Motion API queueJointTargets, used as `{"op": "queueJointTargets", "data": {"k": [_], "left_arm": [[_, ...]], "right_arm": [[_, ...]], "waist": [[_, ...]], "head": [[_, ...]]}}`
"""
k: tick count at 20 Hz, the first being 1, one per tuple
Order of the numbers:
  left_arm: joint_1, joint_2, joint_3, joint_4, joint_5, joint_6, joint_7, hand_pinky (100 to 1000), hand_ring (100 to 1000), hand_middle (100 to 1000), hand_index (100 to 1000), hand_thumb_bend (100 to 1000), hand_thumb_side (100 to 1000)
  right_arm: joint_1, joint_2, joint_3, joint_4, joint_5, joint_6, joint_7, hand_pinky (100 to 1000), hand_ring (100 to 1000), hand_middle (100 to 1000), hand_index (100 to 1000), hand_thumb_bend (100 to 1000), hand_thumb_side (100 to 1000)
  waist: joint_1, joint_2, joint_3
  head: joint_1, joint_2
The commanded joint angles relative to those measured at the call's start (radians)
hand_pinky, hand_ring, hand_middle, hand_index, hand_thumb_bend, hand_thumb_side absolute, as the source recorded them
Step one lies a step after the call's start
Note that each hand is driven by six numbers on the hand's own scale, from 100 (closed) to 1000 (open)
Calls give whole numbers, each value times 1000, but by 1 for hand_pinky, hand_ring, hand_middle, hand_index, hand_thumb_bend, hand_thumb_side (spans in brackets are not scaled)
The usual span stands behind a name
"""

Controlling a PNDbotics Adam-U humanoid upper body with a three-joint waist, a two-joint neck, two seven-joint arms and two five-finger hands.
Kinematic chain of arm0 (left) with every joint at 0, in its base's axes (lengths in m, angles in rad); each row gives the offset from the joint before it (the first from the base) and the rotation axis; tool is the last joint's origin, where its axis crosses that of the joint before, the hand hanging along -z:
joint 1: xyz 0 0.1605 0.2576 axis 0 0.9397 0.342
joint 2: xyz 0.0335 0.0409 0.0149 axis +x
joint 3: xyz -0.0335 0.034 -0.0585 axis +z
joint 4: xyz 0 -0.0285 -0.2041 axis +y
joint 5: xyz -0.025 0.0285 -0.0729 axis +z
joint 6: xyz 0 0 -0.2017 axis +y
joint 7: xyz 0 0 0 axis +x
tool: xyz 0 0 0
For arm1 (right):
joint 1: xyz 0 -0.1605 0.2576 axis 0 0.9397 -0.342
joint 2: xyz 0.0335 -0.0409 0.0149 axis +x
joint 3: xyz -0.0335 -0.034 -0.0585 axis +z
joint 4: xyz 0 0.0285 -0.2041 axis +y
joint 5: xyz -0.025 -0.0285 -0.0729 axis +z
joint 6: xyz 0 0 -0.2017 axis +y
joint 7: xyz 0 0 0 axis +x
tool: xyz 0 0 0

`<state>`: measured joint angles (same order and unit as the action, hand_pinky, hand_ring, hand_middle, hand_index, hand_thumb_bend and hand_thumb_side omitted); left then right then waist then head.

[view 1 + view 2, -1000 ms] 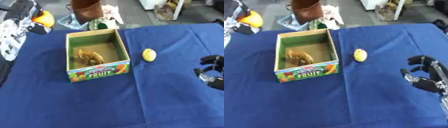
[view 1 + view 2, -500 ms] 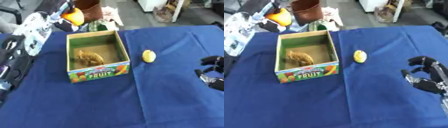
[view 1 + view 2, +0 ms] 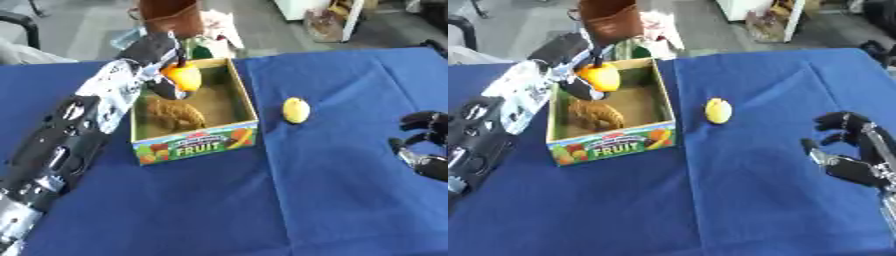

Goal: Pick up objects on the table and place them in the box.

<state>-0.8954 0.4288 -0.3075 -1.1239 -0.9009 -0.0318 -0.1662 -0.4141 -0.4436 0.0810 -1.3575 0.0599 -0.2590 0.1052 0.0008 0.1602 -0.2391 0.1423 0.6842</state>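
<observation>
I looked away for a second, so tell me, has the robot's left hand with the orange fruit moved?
Yes. The left hand, curled round the orange fruit, has travelled rightward from beyond the table's far-left corner to above the open cardboard fruit box, over its far-left corner.

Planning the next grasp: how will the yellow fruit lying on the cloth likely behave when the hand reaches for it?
The yellow fruit looks rounded and slightly oval, so a nudge would probably roll it. Its skin looks smooth, perhaps slippery to fingers. The blue cloth under it may slow a roll somewhat.
</observation>
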Motion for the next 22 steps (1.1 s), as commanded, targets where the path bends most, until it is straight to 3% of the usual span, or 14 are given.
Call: {"op": "queueJointTargets", "data": {"k": [1,2,3,6,9,15,22], "left_arm": [[-7,9,-2,-26,51,-20,-14,545,488,466,591,752,154],[0,12,-2,-38,68,-23,-25,568,518,505,632,825,148],[7,16,-2,-50,85,-25,-34,611,582,588,697,790,100],[33,33,6,-99,149,-22,-62,646,639,669,739,805,100],[60,56,25,-169,207,-4,-68,663,677,718,754,847,180],[166,109,96,-357,423,80,22,580,564,597,704,832,170],[348,135,183,-544,690,146,144,564,537,570,683,807,119]], "right_arm": [[-18,-18,-3,-10,-3,-3,4,566,714,687,697,333,142],[-19,-19,-3,-10,-3,-3,4,566,714,687,697,333,141],[-20,-20,-4,-10,-3,-3,4,566,714,687,697,333,141],[-22,-24,-6,-11,-2,-3,2,566,715,687,698,332,141],[-29,-28,-7,-12,-1,-4,0,567,715,688,698,331,140],[-82,-69,-4,-19,9,-10,1,570,714,690,700,335,135],[-185,-123,27,14,42,-21,24,576,721,700,703,345,128]], "waist": [[-6,-14,1],[-6,-13,2],[-6,-13,3],[-7,-13,7],[-8,-13,12],[-11,-16,32],[-12,-17,75]], "head": [[3,-10],[3,-10],[3,-11],[2,-11],[-1,-12],[-9,-8],[-21,-8]]}}
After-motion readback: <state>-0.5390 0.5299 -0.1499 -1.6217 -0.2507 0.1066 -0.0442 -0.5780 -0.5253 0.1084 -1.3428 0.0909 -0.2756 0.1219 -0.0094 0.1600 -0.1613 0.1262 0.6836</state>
